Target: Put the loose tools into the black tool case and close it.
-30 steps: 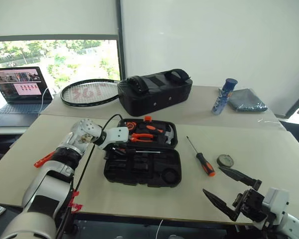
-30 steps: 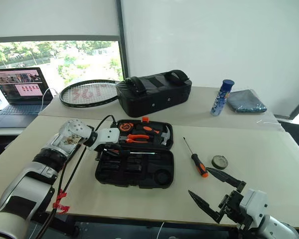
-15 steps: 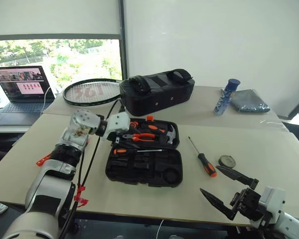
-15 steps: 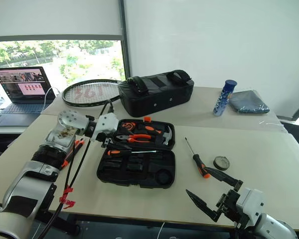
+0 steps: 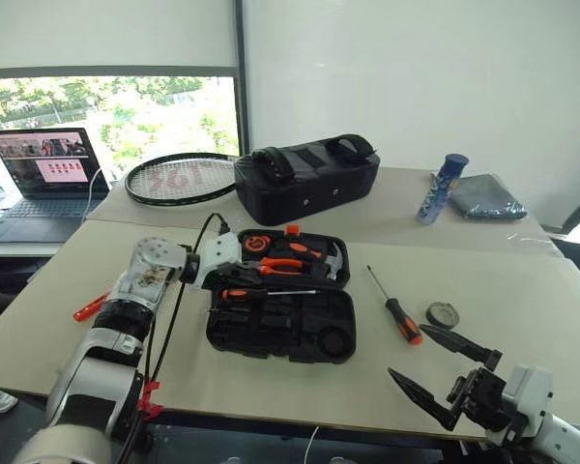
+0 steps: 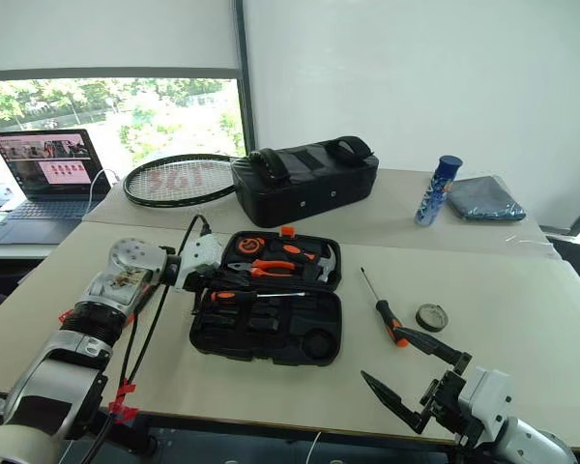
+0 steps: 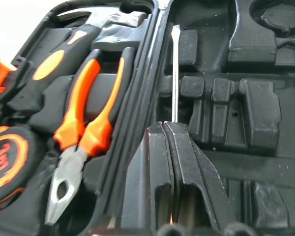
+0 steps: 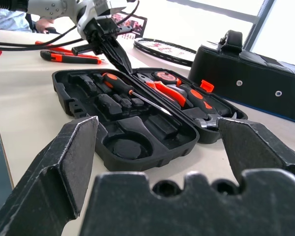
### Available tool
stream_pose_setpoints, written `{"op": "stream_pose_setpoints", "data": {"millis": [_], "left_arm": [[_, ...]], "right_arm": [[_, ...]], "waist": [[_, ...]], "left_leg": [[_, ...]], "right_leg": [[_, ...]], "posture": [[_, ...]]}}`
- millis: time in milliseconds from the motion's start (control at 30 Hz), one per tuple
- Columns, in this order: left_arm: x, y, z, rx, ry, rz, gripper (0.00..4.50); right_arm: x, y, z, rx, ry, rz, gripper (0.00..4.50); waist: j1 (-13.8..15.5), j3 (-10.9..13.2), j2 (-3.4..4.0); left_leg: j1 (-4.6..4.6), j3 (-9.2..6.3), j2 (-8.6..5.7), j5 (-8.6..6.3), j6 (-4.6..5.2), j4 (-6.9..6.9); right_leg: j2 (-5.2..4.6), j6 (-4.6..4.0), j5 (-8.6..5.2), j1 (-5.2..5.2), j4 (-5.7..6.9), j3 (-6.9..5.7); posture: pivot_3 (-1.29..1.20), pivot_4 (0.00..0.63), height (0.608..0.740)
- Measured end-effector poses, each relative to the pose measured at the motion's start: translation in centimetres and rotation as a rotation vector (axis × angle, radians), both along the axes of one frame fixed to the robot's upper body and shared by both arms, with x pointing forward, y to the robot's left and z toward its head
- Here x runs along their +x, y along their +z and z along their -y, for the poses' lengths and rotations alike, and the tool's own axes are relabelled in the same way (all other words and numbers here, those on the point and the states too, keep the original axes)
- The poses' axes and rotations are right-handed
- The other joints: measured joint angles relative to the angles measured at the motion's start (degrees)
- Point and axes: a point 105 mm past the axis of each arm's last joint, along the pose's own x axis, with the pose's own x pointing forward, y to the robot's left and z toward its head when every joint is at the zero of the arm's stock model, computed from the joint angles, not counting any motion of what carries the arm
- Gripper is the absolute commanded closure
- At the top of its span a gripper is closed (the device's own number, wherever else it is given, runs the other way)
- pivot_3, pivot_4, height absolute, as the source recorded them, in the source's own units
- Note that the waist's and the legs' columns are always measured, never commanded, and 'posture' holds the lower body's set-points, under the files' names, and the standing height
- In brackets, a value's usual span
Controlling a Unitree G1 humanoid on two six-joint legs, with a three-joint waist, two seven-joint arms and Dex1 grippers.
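Note:
The black tool case [image 5: 305, 330] lies open in the middle of the table, with pliers [image 7: 83, 130], a hammer and a tape measure in its far half. A black-and-orange screwdriver [image 5: 262, 292] lies in the near half. My left gripper [image 7: 163, 125] is shut at the case's left end, its tips over that screwdriver's handle. Loose on the table are another screwdriver [image 5: 396, 311] and a small tape roll [image 5: 442, 314] right of the case, and an orange-black utility knife [image 8: 69, 56] to its left. My right gripper [image 5: 408, 350] hangs open near the front right edge.
A black fabric bag [image 5: 307, 179] stands behind the case, beside a racket [image 5: 179, 178] and a laptop [image 5: 43, 174]. A blue can [image 5: 441, 188] and a grey cloth [image 5: 483, 196] sit at the back right.
The left gripper left the screwdriver in the case, lifted and opened, then came back down to the handle and shut. The right arm has not moved.

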Motion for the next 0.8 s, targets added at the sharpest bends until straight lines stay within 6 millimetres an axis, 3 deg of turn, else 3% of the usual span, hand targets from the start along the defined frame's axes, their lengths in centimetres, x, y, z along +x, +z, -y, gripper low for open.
{"op": "stream_pose_setpoints", "data": {"millis": [133,800], "left_arm": [[-0.4,-1.3,0.2,0.018,-0.006,-0.029,4.38],[0.5,-2.3,0.5,0.033,0.095,-0.068,4.38]], "right_arm": [[-0.1,0.0,0.0,-0.003,0.002,-0.002,0.00],[-0.1,-0.1,0.1,0.004,-0.024,0.008,0.00]], "waist": [[-0.2,0.0,0.00],[-0.1,-0.1,0.16]], "left_leg": [[0.03,0.00,0.01,0.00,0.00,0.00],[0.67,0.03,-0.03,0.02,-0.02,0.02]], "right_leg": [[0.01,-0.01,0.00,0.00,0.04,0.01],[0.01,0.09,-0.09,0.53,0.27,0.06]], "posture": [[0.00,0.150,0.740],[0.00,0.150,0.740]]}}
